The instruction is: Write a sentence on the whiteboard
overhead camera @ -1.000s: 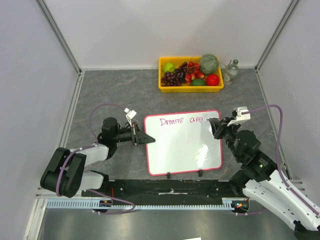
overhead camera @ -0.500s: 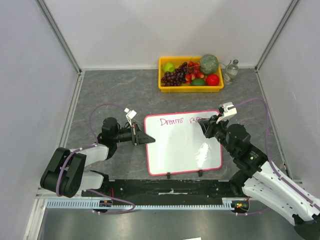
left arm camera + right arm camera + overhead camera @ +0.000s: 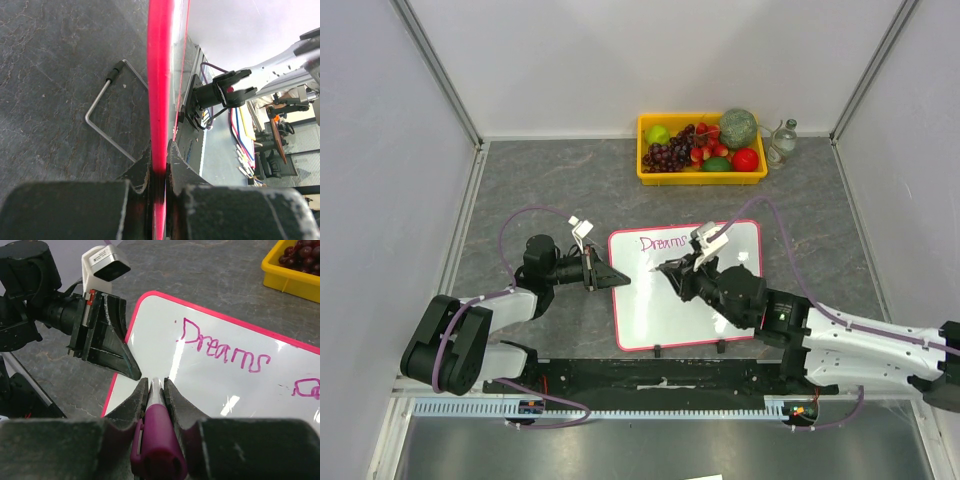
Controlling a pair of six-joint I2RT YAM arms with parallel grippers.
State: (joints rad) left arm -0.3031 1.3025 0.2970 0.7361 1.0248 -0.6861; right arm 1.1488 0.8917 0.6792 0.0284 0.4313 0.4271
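The whiteboard (image 3: 640,305) stands propped at a slant in the middle of the table, pink rim all round, two black clips on its near edge. The sentence (image 3: 663,242) begins "Dreams" in magenta along the top; my right arm covers what follows. My left gripper (image 3: 618,278) is shut on the board's left rim, which shows edge-on in the left wrist view (image 3: 160,75). My right gripper (image 3: 670,270) is shut on a marker with a purple cap (image 3: 157,440), its tip over the board's left part, below "Dreams" (image 3: 225,350). Whether the tip touches the board is hidden.
A yellow tray (image 3: 650,176) of fruit stands at the back, with a small glass bottle (image 3: 783,140) to its right. A bent wire stand (image 3: 100,100) on the grey table props up the board from behind. White walls close in both sides.
My right arm has swung left across the board, from its right edge to the left part under "Dreams", and now covers "are". My left gripper has not moved.
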